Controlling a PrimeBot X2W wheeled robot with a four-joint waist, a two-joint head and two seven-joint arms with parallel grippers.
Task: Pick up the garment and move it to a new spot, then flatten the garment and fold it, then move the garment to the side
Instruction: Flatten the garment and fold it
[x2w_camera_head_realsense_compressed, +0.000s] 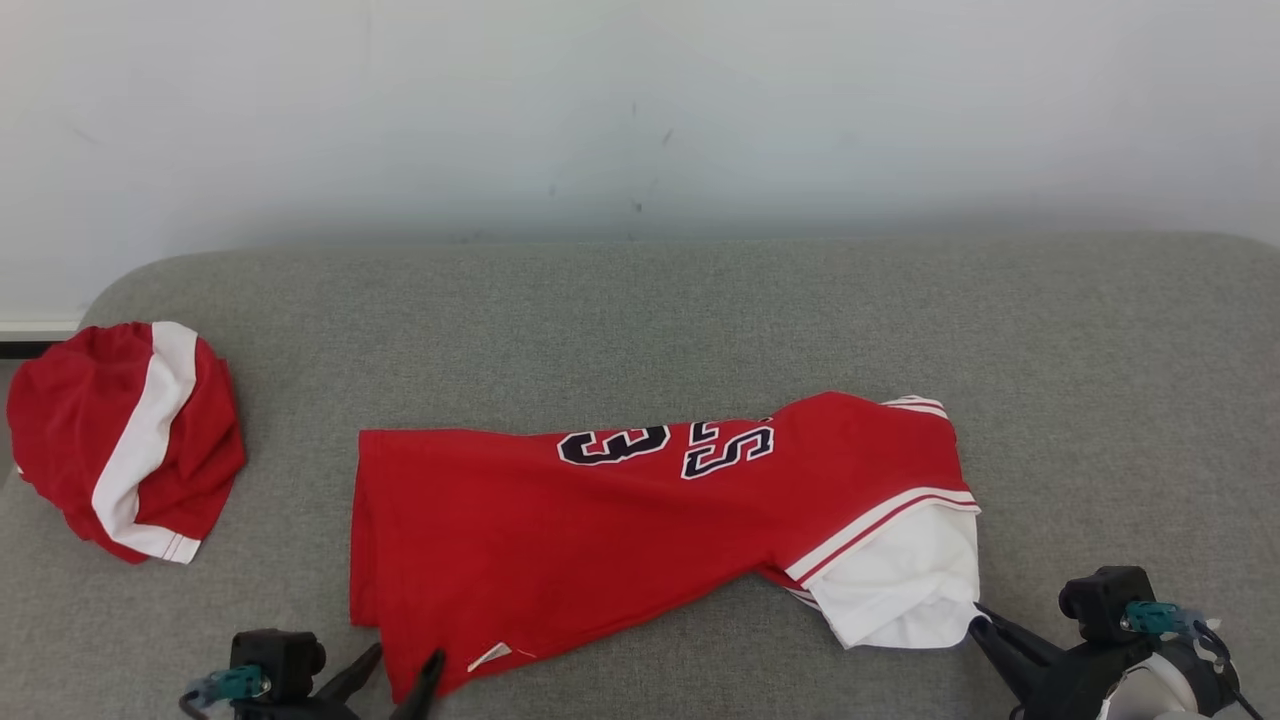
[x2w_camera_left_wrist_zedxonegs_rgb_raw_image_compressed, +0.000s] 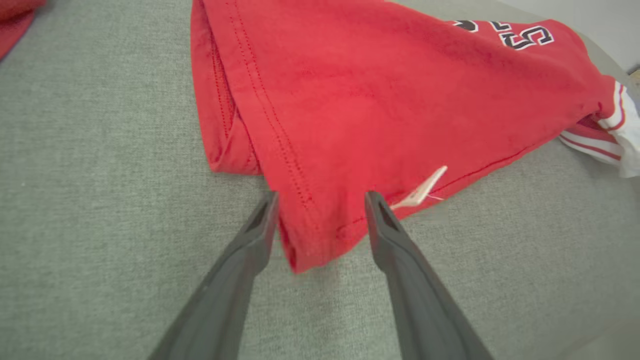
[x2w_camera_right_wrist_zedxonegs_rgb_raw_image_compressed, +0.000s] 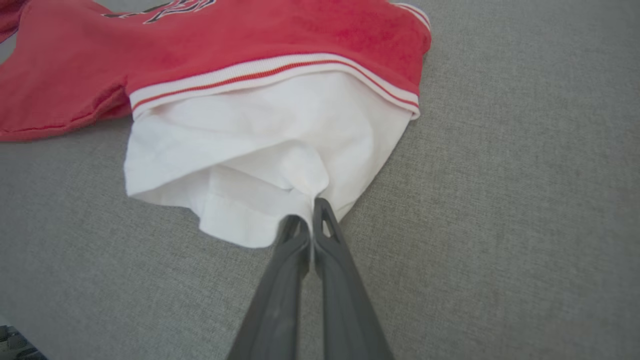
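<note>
The garment (x2w_camera_head_realsense_compressed: 620, 530), likely soft and limp, is lying on the grey cushion (x2w_camera_head_realsense_compressed: 640, 300); the left end effector (x2w_camera_left_wrist_zedxonegs_rgb_raw_image_compressed: 322, 197) is gaping around its hem corner; the right end effector (x2w_camera_right_wrist_zedxonegs_rgb_raw_image_compressed: 310, 215) is clenching its white sleeve (x2w_camera_right_wrist_zedxonegs_rgb_raw_image_compressed: 260, 135).

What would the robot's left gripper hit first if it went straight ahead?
The red shirt. Its near corner sits inside the open left gripper, so it would probably push into that cloth right away.
</note>
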